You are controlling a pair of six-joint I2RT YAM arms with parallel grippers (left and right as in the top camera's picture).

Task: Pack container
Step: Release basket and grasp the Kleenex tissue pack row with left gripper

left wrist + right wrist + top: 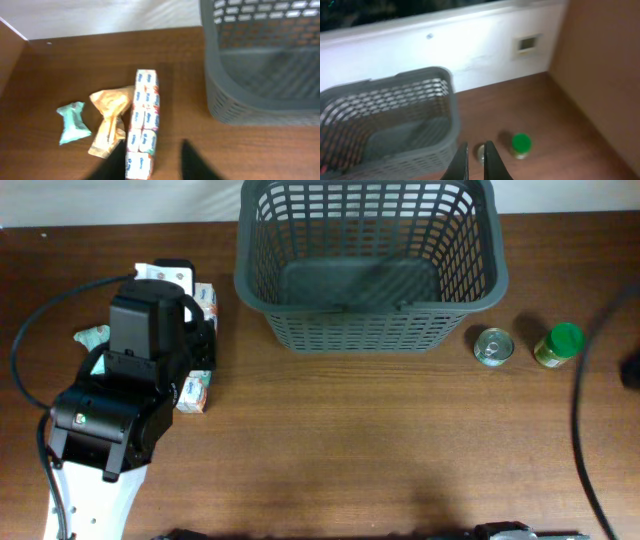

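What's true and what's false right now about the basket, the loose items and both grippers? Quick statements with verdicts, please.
1. Nothing shows inside the basket. True.
2. The tin can stands to the left of the basket. False: it stands to its right, next to the green-lidded jar.
3. The left gripper is open, its fingers high above the table. True.
4. The right gripper holds the jar. False: it is shut on nothing, apart from the jar.
5. The orange wrapper lies in the basket. False: it lies on the table between the box and a mint-green wrapper.
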